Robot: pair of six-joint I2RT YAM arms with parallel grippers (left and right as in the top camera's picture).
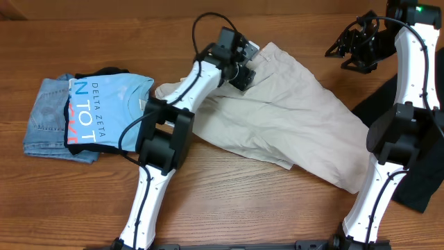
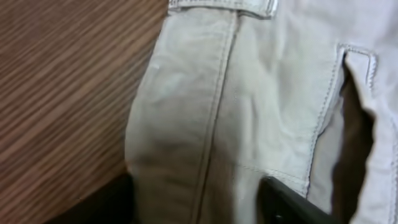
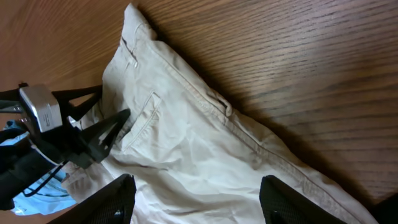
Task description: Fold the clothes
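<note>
Beige shorts (image 1: 291, 118) sprawled mid-surface (image 1: 277, 201). Left fingers (image 2: 283, 205) spread, straddling fabric fold, top centre. Right fingers (image 3: 286, 199) spread wide, upper right, holding nothing.

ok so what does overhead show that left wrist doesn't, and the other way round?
Only overhead: the DELTA ZETA T-shirt on denim at left, the black garment at right, and the right end effector open, away from the shorts. Only left wrist: close-up seam stitching, a pocket opening, and fabric lying between the open fingers of the left end effector. Both: the shorts and the wood table.
</note>
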